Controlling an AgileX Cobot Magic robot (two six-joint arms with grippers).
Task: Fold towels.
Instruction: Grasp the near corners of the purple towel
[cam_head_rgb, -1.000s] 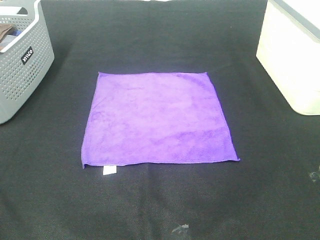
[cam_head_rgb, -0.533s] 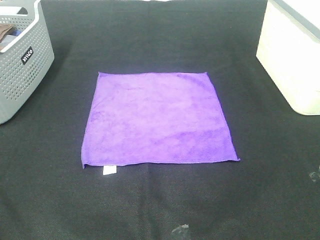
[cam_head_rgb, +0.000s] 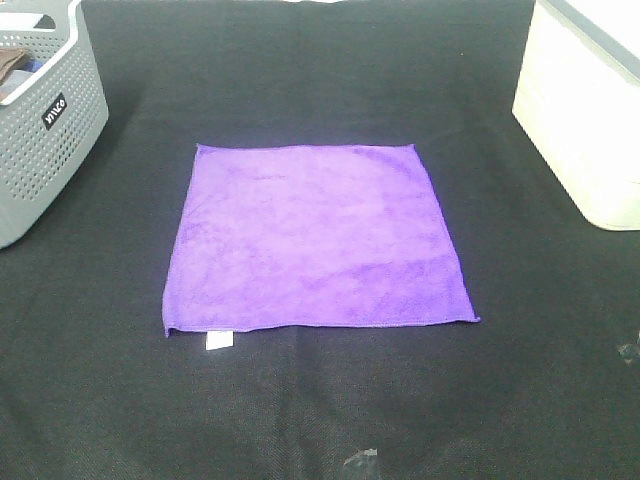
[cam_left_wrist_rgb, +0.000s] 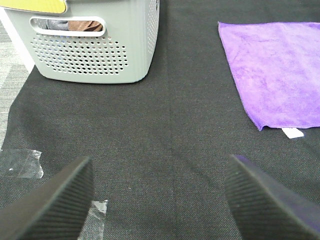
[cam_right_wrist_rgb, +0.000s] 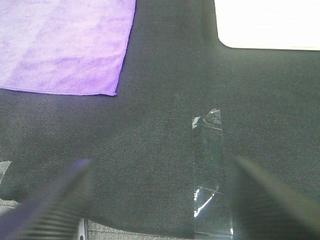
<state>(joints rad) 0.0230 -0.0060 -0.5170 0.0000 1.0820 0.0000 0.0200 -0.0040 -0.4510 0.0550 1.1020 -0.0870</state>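
The purple towel lies flat and unfolded in the middle of the black table, its small white tag at the near left edge. It also shows in the left wrist view and in the right wrist view. My left gripper is open and empty above bare table, near the towel's near left corner. My right gripper is open and empty above bare table, near the towel's near right corner. Neither gripper shows in the exterior high view.
A grey perforated basket stands at the far left, also in the left wrist view. A white bin stands at the far right. Clear tape strips stick to the black cloth near the front edge.
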